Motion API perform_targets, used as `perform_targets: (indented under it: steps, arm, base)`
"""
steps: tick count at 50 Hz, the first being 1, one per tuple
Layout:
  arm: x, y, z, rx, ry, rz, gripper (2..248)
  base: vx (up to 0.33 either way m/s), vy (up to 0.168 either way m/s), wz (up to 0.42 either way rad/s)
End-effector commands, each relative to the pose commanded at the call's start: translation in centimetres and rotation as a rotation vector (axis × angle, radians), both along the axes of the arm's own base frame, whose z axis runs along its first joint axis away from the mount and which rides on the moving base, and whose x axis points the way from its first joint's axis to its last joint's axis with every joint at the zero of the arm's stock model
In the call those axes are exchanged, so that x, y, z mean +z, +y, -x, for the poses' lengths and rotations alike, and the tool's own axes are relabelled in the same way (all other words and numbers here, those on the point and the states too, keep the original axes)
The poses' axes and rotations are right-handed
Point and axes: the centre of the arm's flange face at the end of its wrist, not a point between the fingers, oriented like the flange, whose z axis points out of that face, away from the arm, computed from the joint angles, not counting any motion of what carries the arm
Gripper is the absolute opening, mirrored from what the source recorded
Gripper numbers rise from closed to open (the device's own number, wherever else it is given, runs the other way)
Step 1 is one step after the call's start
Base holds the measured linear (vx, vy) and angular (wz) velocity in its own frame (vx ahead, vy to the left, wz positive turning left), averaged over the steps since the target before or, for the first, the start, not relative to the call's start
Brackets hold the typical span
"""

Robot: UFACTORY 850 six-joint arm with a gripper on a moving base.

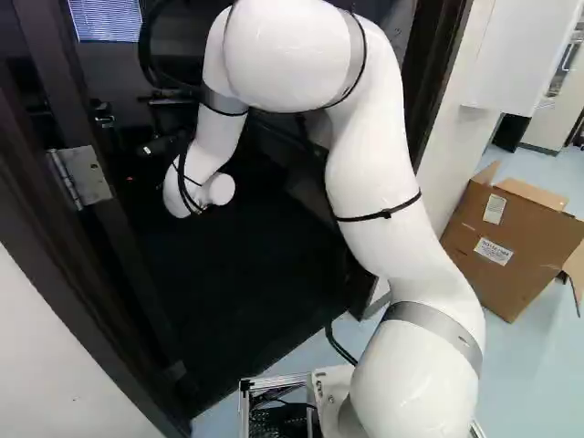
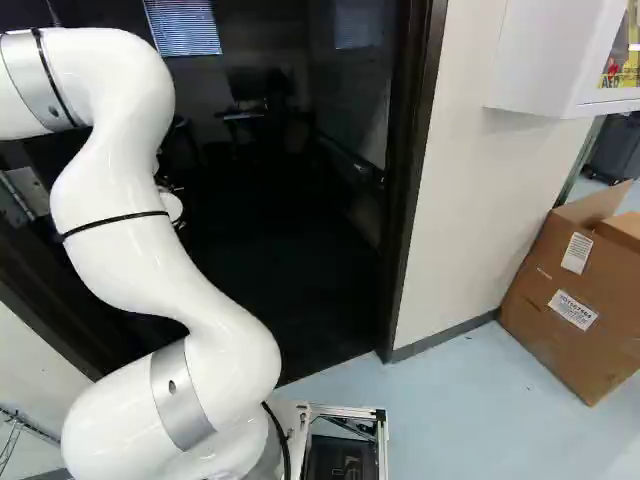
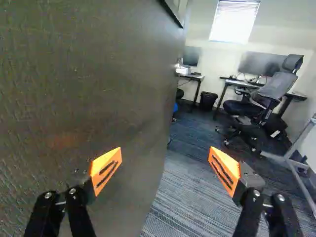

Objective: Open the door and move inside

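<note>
Currently, the dark door (image 3: 98,89) stands ajar, its broad face filling one side of the wrist view, close ahead of one finger of the hand (image 3: 165,170). The hand is spread wide, holding nothing; the other finger is over the open gap, where striped carpet (image 3: 177,202) shows. Whether the nearer finger touches the door cannot be told.

In the left base view, a metal hinge (image 1: 87,175) sits at the left of the doorway. The white arm (image 1: 383,182) rises right of the middle and bends across the opening, its wrist in front of the dark interior. In the right base view, the dark door frame (image 2: 415,150) meets a pale wall (image 2: 475,170) right of the opening. A white cabinet (image 2: 545,55) hangs on that wall, and below it a brown cardboard box (image 2: 570,300) with raised flaps stands askew on the pale blue floor (image 2: 470,420), to the side of the doorway.

Through the gap, the wrist view shows a room. Near its far wall is a desk (image 3: 230,83) carrying a monitor (image 3: 259,64), with a grey and black office chair (image 3: 274,91) in front. A black bin (image 3: 208,100) stands between it and a second desk (image 3: 195,77) nearer the door's edge. Above them is a bright window (image 3: 234,20) with blinds. A metal frame (image 3: 291,163) stands on the side away from the door, a possible obstacle beyond the other finger.
</note>
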Motion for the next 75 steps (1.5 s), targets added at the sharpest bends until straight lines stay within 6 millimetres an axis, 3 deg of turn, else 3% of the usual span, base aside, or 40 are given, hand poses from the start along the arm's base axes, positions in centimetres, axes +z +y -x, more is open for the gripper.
perform_targets:
  steps: [47,75]
  arm:
    - [1.0,-8.8,1.4,-0.18,0.062,-0.011,247]
    - [1.4,-14.1,3.4,-0.288,0.096,-0.021,247]
  base:
    - [0.0,0.0,0.0]
    - [0.0,0.0,0.0]
